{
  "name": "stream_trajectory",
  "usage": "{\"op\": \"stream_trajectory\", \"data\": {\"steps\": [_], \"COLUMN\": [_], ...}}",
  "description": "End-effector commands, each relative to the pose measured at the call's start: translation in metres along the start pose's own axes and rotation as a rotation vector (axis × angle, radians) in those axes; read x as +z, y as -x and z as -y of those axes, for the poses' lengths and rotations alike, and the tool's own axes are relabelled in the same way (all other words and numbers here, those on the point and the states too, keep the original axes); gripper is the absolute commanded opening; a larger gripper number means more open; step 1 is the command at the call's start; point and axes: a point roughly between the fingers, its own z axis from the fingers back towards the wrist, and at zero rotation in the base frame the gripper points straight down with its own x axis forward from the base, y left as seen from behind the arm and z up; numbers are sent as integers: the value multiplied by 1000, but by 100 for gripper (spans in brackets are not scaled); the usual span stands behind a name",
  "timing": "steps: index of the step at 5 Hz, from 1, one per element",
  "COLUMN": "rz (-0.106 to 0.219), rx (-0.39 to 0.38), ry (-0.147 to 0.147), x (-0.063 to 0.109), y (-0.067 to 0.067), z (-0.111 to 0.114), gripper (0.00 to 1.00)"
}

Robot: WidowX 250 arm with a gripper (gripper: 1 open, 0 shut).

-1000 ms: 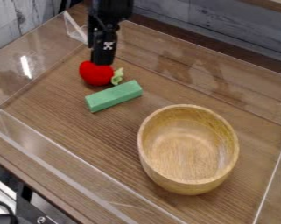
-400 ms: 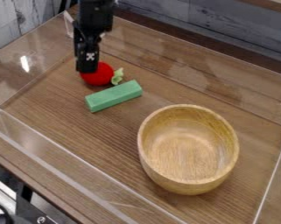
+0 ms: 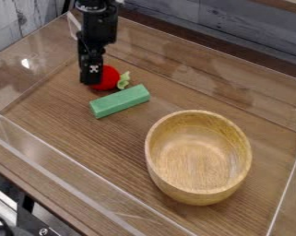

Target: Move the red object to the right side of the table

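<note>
The red object (image 3: 108,80), a small rounded toy fruit with a pale green leafy tip, lies on the left part of the brown wood-grain table (image 3: 187,83). My black gripper (image 3: 91,74) points straight down over the fruit's left side and hides part of it. Its fingers reach down to the fruit, and I cannot see from this angle how far apart they stand. I cannot tell whether they touch the fruit.
A green rectangular block (image 3: 121,100) lies just right of and in front of the fruit. A round light wooden bowl (image 3: 198,155) stands at the front right. Low clear acrylic walls (image 3: 21,55) border the tabletop.
The gripper has moved down and to the left, from above the fruit to low over its left side. The fruit, block and bowl have stayed put.
</note>
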Motion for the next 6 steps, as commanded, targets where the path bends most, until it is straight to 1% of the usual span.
{"op": "stream_trajectory", "data": {"steps": [1,3,6], "rz": [25,43,83], "rx": [8,4,8], "ry": [-32,-30,-35], "x": [5,-4,-4], "y": [0,-3,-9], "z": [-7,-9,-10], "gripper": [100,100,100]}}
